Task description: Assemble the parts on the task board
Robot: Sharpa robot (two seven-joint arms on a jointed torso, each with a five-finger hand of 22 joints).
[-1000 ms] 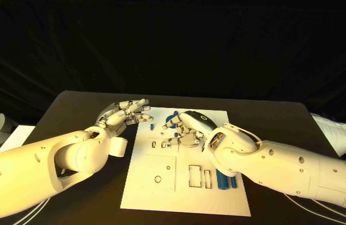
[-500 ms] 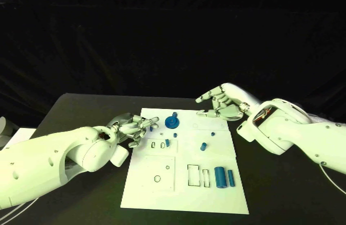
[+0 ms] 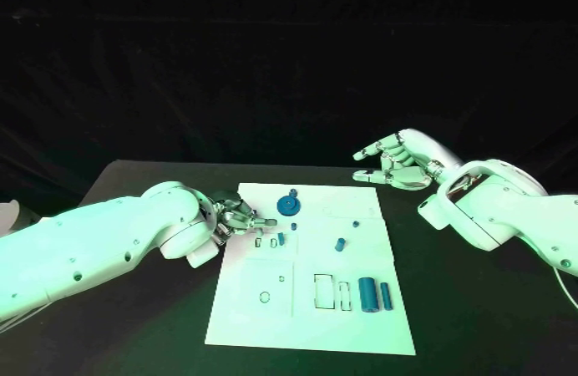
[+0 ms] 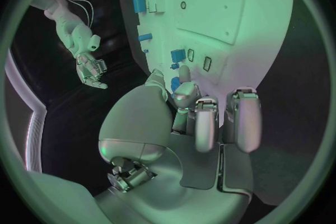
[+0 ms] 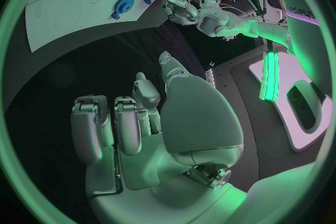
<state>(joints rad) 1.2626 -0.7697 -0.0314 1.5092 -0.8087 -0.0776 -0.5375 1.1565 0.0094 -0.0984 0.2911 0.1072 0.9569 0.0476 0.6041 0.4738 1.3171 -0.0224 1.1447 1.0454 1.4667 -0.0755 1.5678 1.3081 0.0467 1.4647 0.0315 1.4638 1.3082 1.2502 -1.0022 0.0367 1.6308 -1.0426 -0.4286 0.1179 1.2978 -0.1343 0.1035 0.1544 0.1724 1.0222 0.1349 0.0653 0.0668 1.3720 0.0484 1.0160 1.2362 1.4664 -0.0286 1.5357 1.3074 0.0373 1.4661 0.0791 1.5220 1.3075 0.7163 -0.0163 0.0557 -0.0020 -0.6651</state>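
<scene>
The white task board (image 3: 316, 309) lies mid-table. A blue gear (image 3: 288, 205) stands near its far edge, and two blue cylinders (image 3: 375, 295) lie at the near right. My left hand (image 3: 232, 215) hovers at the board's left edge with its fingers curled. Nothing sits pinched between its thumb and a fingertip (image 4: 184, 75). My right hand (image 3: 398, 162) hangs raised beyond the board's far right corner, fingers loosely bent and apart, holding nothing. The right wrist view shows the gear (image 5: 126, 4) and my left hand (image 5: 178, 5) at a distance.
More small blue pieces (image 3: 340, 244) lie on the board's middle, beside empty rectangular slots (image 3: 324, 292) and a round hole (image 3: 265, 297). Black table (image 3: 482, 309) surrounds the board on every side.
My right hand has lifted off the board's middle and drawn back to the far right, uncovering the gear and pieces. My left hand has dropped to the board's left edge and curled its fingers.
</scene>
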